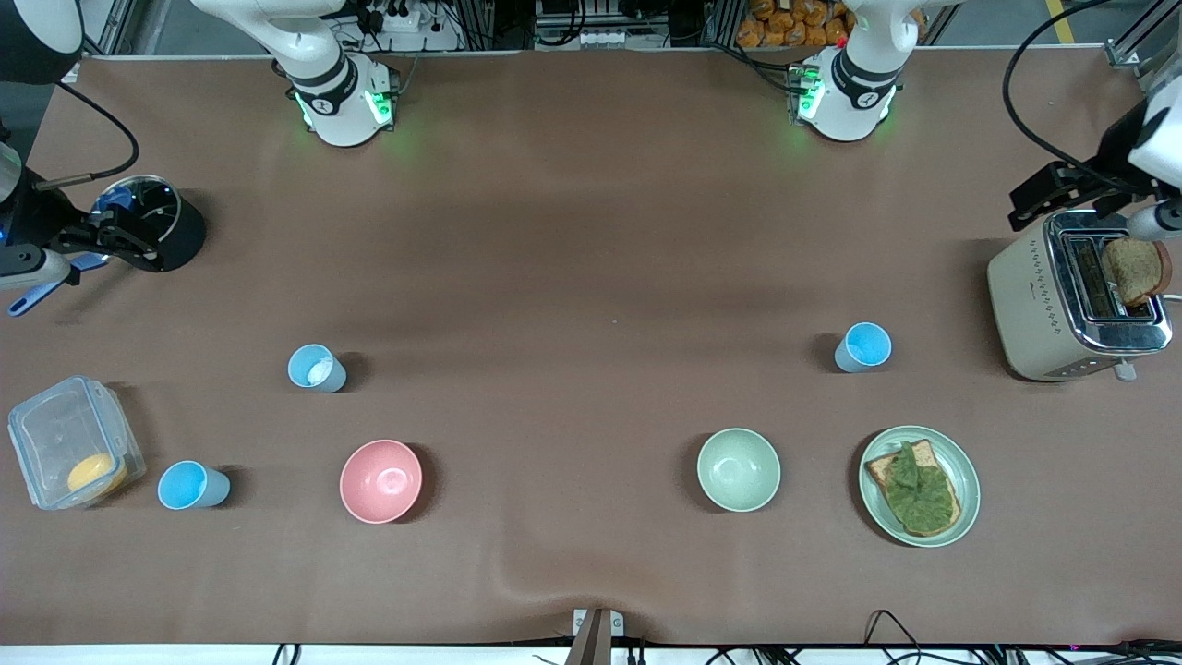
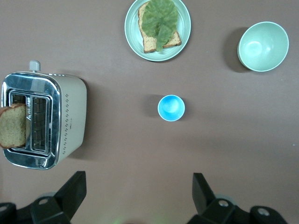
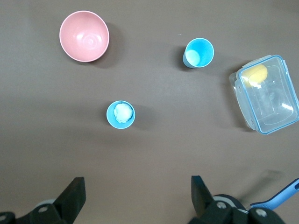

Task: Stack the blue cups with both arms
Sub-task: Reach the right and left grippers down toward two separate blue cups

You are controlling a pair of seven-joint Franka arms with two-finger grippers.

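Note:
Three blue cups stand upright and apart on the brown table. A pale blue cup [image 1: 317, 368] with a whitish inside [image 3: 121, 114] and a bright sky blue cup [image 1: 192, 486] [image 3: 199, 52] stand toward the right arm's end. Another sky blue cup [image 1: 864, 347] [image 2: 171, 107] stands toward the left arm's end. My left gripper [image 2: 138, 186] is open and empty, high over bare table near that cup. My right gripper [image 3: 138, 186] is open and empty, high over bare table near the pale cup. Both grippers show in the front view.
A pink bowl [image 1: 380, 480] and a clear container [image 1: 74, 453] flank the bright cup. A pale green bowl [image 1: 738, 469], a plate [image 1: 968, 471] of toast with lettuce and a toaster [image 1: 1076, 296] holding bread stand toward the left arm's end. A black pot [image 1: 152, 226] stands at the right arm's end.

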